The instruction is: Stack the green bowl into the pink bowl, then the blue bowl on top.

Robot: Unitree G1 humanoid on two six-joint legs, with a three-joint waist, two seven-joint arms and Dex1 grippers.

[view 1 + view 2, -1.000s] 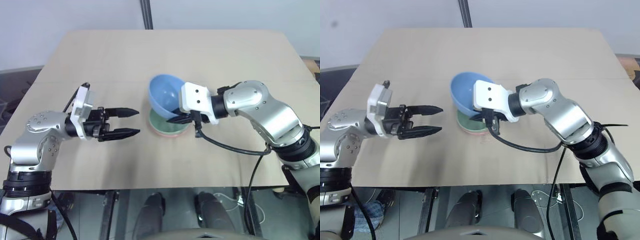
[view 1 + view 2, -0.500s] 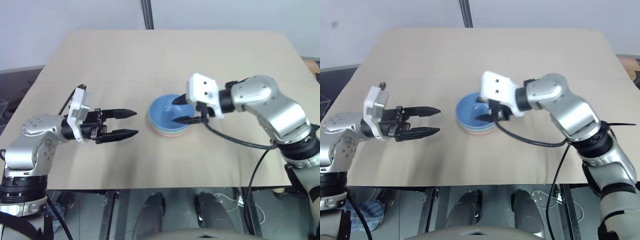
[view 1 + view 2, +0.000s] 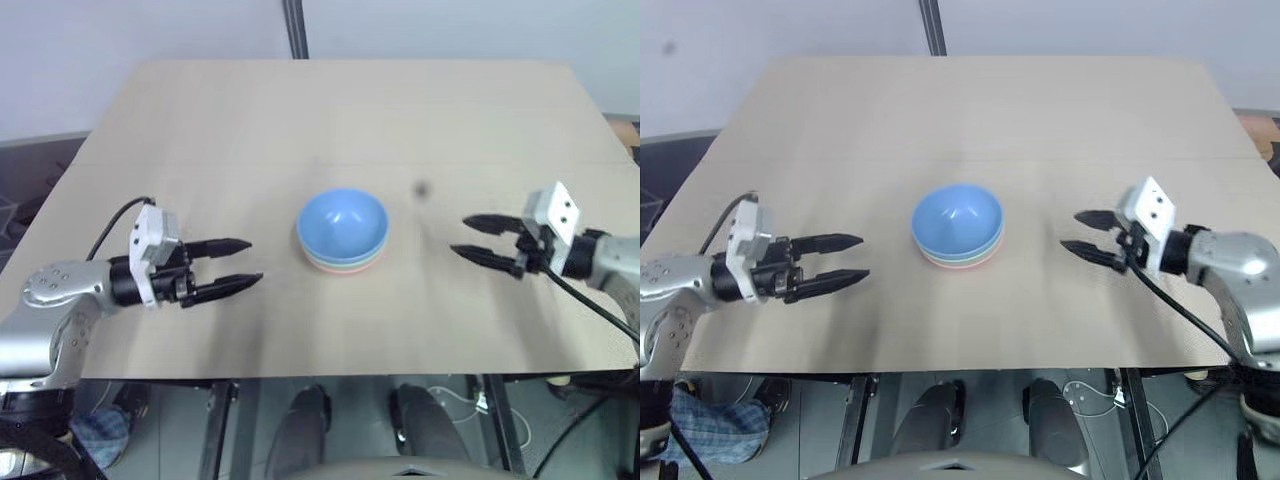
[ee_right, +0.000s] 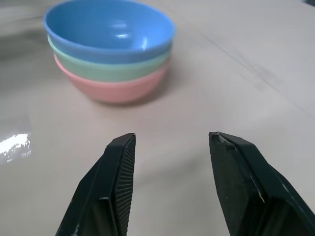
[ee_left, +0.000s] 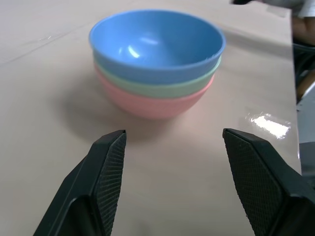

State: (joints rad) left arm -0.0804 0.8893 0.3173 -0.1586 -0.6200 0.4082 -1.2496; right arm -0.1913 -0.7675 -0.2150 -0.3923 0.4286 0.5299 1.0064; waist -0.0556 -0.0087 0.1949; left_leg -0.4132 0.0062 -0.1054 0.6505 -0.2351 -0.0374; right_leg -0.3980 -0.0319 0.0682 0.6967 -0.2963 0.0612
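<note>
Three bowls sit nested at the middle of my table (image 3: 200, 110), and that stack is the whole job: the pink bowl (image 5: 152, 102) at the bottom on the tabletop, the green bowl (image 5: 157, 84) seated inside it with only a band of its wall showing, and the blue bowl (image 3: 342, 221) on top, upright and empty. From the stack, my left pincer (image 3: 238, 264) hangs out at about nine o'clock and my right pincer (image 3: 478, 239) at about three o'clock, each well apart from the bowls and pointing in toward them. Both are spread and hold nothing; each wrist view looks between the two fingers at bare table ahead of the stack. By my reckoning the stacking is done, so the risk now lies in my own arms. A careless sweep inward with either pincer could catch a rim and shove or tip the stack. The bowls look smooth and light, so I judge that even a small knock might slide the blue one askew.
</note>
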